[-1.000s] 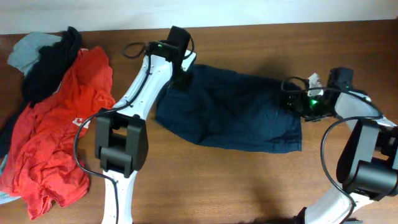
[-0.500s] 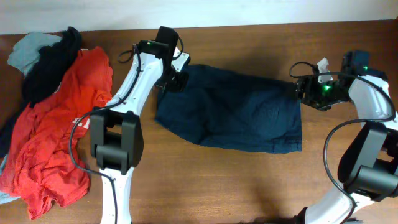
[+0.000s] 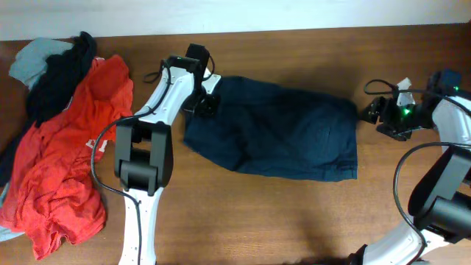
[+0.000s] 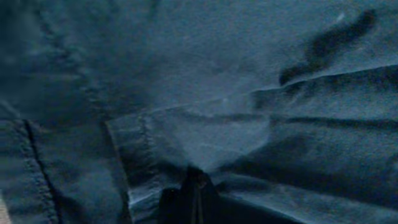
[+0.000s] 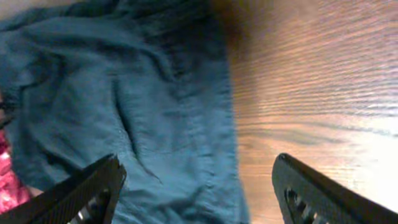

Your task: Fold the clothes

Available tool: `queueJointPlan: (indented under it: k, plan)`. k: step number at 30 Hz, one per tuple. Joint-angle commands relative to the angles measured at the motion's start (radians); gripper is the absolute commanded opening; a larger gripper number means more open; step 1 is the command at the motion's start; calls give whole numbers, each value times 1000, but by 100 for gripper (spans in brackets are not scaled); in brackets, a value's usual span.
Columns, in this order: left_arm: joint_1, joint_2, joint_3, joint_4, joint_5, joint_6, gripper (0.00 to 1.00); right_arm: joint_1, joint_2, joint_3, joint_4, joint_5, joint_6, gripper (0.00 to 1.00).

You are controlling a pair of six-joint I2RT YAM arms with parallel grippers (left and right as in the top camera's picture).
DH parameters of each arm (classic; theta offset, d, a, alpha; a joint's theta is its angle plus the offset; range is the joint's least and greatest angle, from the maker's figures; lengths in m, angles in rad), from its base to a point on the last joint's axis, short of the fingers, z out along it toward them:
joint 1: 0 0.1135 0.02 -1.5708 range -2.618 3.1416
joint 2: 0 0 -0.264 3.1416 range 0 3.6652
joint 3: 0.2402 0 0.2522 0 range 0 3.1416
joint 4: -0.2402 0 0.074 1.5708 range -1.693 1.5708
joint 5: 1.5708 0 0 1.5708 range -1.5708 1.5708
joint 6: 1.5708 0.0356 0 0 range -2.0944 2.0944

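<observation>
Grasping step of the fold: the left gripper [image 3: 207, 104] clenches its fingers [image 4: 196, 202] on the far-left corner of the large, wrinkled dark navy blue fabric garment [image 3: 276, 136] lying mid brown wooden desk [image 3: 294, 213], the right gripper [image 3: 368, 112] hangs released just off its right edge, and next, I reckon, it must pinch that side.

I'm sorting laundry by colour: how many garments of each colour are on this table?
Navy garment: 1
Red shirt: 1
Black garment: 1
Pale grey-blue garment: 1
Total: 4
</observation>
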Motion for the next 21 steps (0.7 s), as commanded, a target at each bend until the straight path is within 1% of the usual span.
queueJointPlan:
  k: [1,12,21]
  plan:
    - [9,40,8,-5,2,-29,0,-1,11,-59,26,28,-16,80]
    - [5,49,8,-4,2,-32,0,2,12,-144,101,40,-16,80]
    - [5,49,8,5,2,-32,0,3,12,-294,205,14,-16,80]
